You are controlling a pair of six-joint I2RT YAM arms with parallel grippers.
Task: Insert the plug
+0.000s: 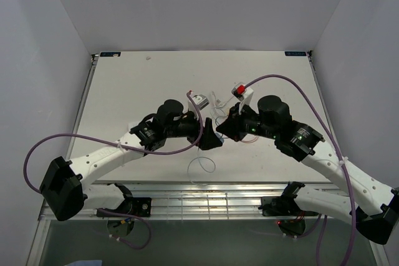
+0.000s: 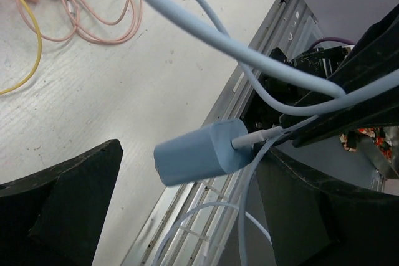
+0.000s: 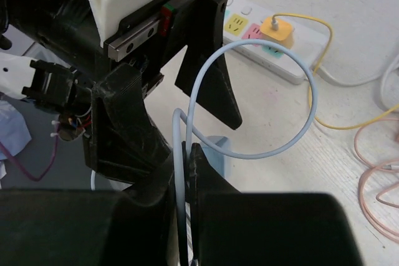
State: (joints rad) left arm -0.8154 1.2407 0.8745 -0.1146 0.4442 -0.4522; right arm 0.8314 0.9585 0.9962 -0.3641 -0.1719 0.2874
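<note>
Plug point(image 2: 196, 154) held in the air between two end effectors, well apart from the power strip point(image 3: 246, 29).
The right end effector point(image 3: 189, 154) is clamped on the pale blue cable point(image 2: 249, 54) just behind the blue plug (the cable's end is seated in it), above the desk point(image 2: 124, 91). The left end effector point(image 1: 209, 138) has its fingers point(image 2: 62, 210) spread wide on either side of the plug, not touching it.

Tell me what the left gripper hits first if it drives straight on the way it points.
Probably the blue charger block, dangling by its cable right between the open fingers; how near it sits is unclear.
</note>
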